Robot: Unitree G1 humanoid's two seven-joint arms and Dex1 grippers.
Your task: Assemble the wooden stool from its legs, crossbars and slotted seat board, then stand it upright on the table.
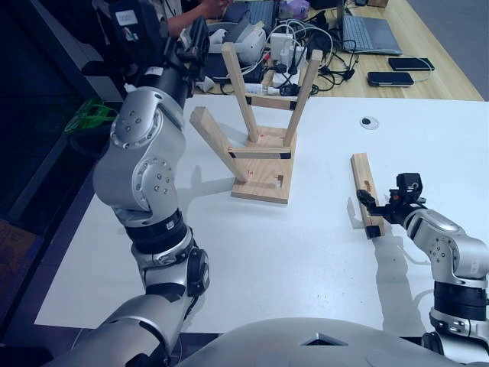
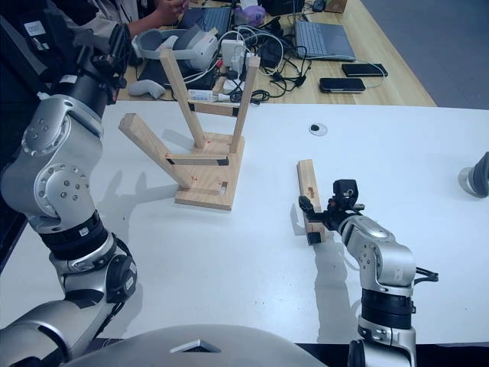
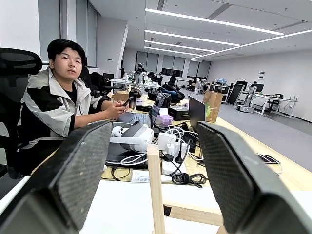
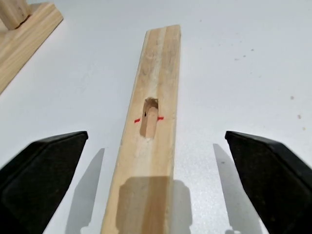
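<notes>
The stool stands upside down on the white table: the slotted seat board [image 1: 263, 183] lies flat with three legs sticking up, joined by crossbars [image 1: 260, 152]. One leg [image 1: 216, 143] leans out to the left. A loose leg [image 1: 364, 189] with a slot and red marks [image 4: 151, 119] lies flat to the right. My right gripper [image 1: 377, 209] is low at its near end, open, fingers [image 4: 44, 168] on either side of it without touching. My left gripper [image 3: 155, 131] is raised high to the left of the stool, open, with an upright leg's top [image 3: 156, 190] seen between its fingers.
Behind the table runs a wooden desk [image 1: 428, 38] with laptops, a headset [image 2: 183, 50], cables and phones; a person sits there. A small round black cap [image 1: 369, 122] lies on the table's far right. A grey object [image 2: 477, 176] stands at the right edge.
</notes>
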